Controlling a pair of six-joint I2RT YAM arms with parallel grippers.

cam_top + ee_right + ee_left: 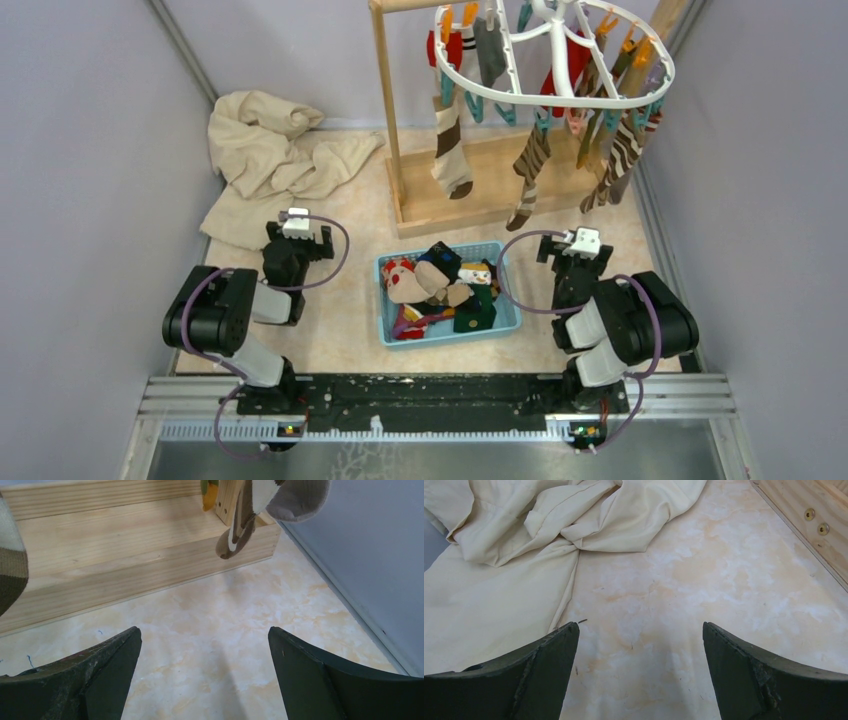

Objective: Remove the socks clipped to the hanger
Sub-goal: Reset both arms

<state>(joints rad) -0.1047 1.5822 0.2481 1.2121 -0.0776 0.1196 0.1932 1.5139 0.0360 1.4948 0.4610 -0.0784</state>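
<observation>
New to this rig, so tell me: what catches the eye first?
A white hanger, top right, dangles striped socks over a wooden stand. Below it a blue basket of loose socks sits between the left pincer and right pincer, both open. A beige cloth is heaped at far left.

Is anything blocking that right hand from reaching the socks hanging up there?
Nothing visible does. The open right hand hangs low over the tabletop, and the nearest striped socks dangle free ahead of it and higher up, over the wooden stand.
</observation>
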